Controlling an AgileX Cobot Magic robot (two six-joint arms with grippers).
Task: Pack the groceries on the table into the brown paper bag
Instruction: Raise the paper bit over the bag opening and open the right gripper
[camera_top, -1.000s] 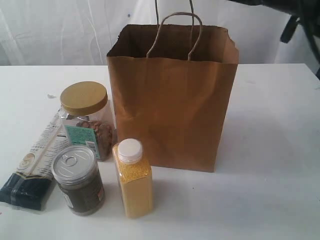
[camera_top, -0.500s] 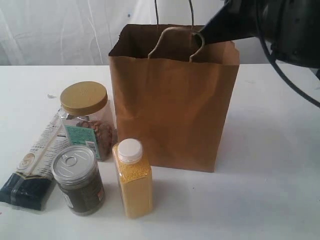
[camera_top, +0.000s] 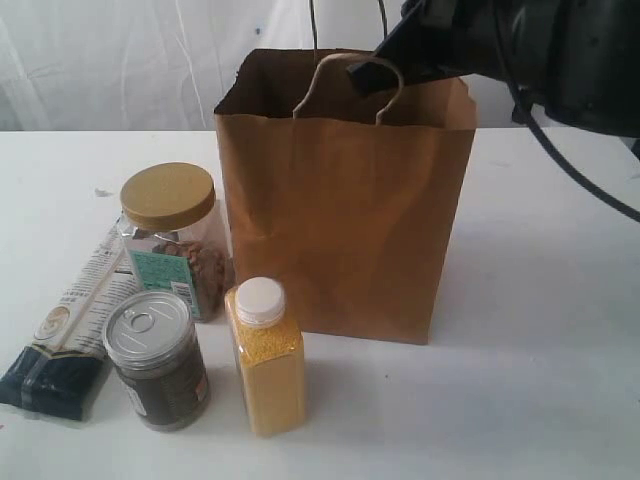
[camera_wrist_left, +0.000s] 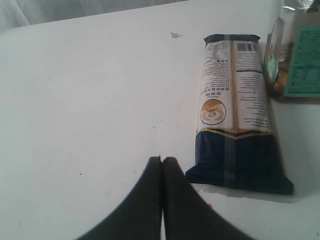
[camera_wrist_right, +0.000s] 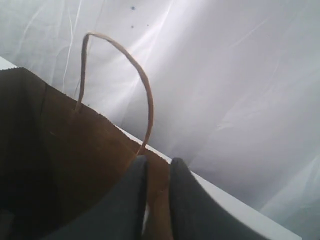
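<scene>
Nearest: tall clear bottle of yellow grain with a white cap, upright, just beside a squat dark jar with a silver pull-ring lid. Left of them, a long white-and-navy flat packet lies on the broad white tabletop. Left gripper hangs low over bare table near the packet's navy end, fingers pressed together, holding nothing. Behind stands a clear jar with a tan screw lid, close by the tall brown kraft paper bag, upright, mouth open. Right gripper sits at the bag's mouth by a handle, fingers slightly parted, nothing visible between them; bag interior too dark to read. Judgement: packing is mid-way, a grab for the bag's handle. Next, close the right gripper on the handle.
</scene>
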